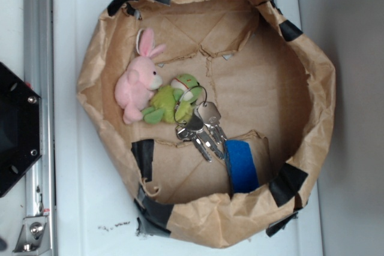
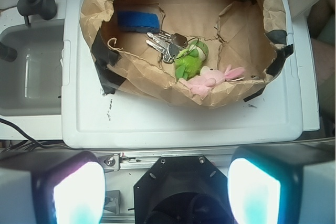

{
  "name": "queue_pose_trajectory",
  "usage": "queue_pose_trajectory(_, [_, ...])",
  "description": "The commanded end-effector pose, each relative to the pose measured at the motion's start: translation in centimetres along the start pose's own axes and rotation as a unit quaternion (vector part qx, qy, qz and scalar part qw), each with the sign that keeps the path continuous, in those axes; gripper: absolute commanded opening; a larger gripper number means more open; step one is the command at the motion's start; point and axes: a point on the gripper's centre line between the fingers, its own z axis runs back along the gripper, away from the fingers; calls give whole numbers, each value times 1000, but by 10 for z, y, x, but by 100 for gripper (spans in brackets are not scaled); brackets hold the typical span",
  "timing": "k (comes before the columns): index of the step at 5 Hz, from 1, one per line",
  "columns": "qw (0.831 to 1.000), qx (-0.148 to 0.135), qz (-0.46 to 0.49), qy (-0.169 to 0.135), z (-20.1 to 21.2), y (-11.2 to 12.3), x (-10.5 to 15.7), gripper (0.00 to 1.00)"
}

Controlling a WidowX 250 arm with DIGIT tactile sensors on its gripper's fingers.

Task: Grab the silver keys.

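Silver keys [image 1: 203, 130] beside green plush [image 1: 171, 103]

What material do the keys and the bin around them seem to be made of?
The silver keys look like polished metal: they are shiny and catch bright glints. The bin wall seems to be creased brown paper, matte and torn in places, with black tape patches, probably holding it together.

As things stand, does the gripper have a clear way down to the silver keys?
Probably yes. The silver keys lie uncovered on the floor of the paper bag, open from above. The green plush toy sits tight against their ring end, so a descent there could catch it. The gripper is far back, open.
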Motion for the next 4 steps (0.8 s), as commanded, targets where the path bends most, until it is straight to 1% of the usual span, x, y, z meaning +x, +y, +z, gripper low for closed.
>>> queue_pose_trajectory(1, [1000, 0, 0, 0, 0, 0, 0, 100])
queue_pose_trajectory(2, [999, 20, 22, -14, -24, -4, 47, 100])
queue_pose_trajectory(3, [998, 27, 57, -11, -42, 2, 87, 100])
queue_pose_trajectory(4, [995, 11, 96, -19, -59, 15, 115, 100])
